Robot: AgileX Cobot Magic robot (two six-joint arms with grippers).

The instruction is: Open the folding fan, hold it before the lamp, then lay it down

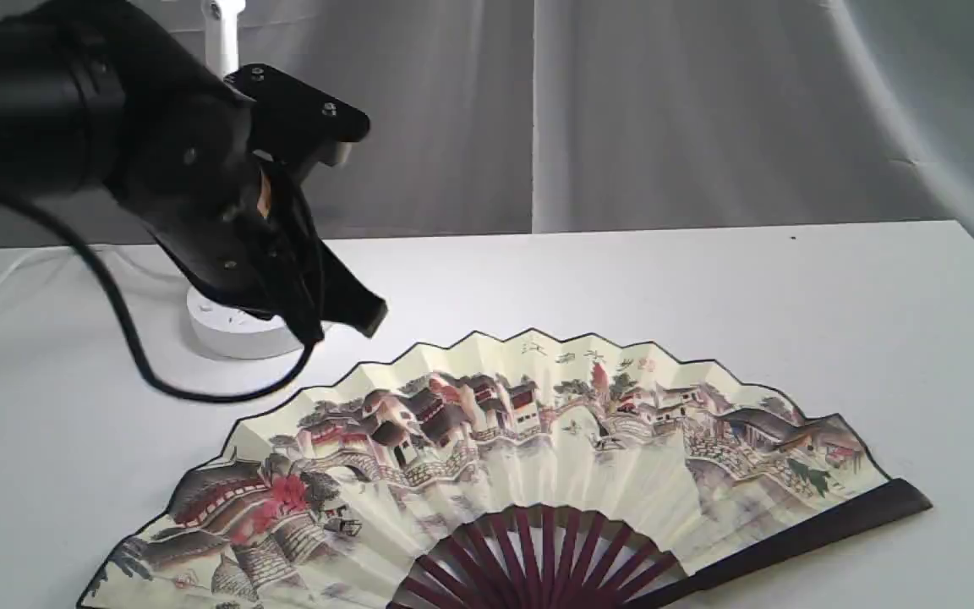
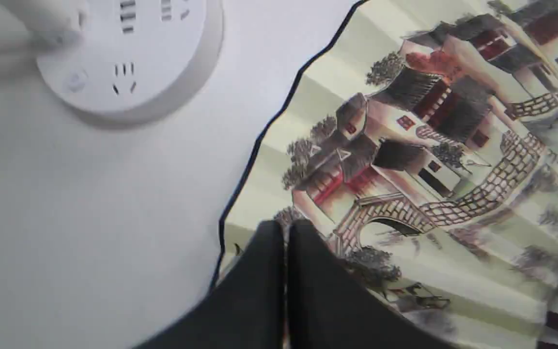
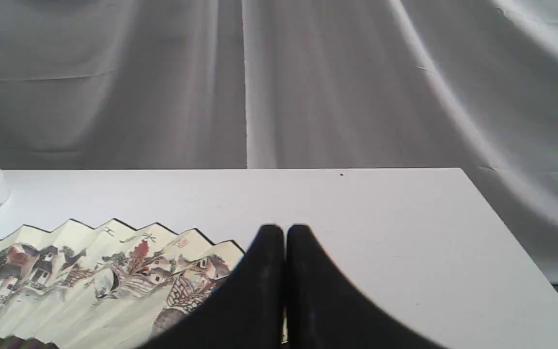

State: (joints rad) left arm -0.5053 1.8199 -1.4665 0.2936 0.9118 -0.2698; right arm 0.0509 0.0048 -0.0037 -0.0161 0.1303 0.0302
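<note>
folding fan [image 1: 538,440] lies spread flat on the surface [image 1: 791,288], long axis crosswise; left fingers [image 2: 255,291], clenched empty, hover over its lamp [image 1: 233,334]-side edge, right fingers [image 3: 259,291], clenched empty, point nearly level in front of it.

This looks like a robotics lab's staged recording bay rather than a lived-in room. A plain flat white worktop [image 1: 707,279] stands before a pale grey draped cloth backdrop [image 1: 664,110] that closes off everything behind it. A bulky black jointed robot arm [image 1: 73,101] trailing a loose black cable [image 1: 216,397] reaches over it, with a painted cream paper folding fan [image 1: 538,440] and the round white socketed base of a lamp [image 1: 233,338] set out like props.
</note>
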